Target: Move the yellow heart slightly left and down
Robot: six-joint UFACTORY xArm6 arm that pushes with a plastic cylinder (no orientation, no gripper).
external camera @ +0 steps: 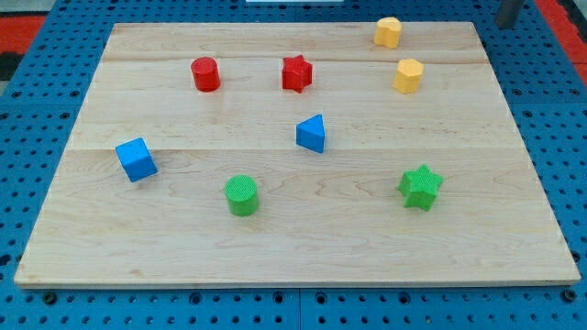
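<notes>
Looking down at an angle on a pale wooden surface that rests on a blue pegboard base, eight small coloured blocks are spread out, none touching another.

At the view's top right sit two yellow blocks. One is close to the surface's top edge; the other is just below it and slightly to the right. The one of the two that is the yellow heart is the one close to the top edge.

Along the upper middle are a red cylinder and, to its right, a red star. Near the centre lies a blue triangular block. Toward the view's left is a blue cube. Lower down, a green cylinder stands left of centre, and a green star sits toward the view's right.

A dark object shows at the view's top right corner, beyond the surface's edge; my tip itself cannot be identified there. No jaws are visible, so their state cannot be told.
</notes>
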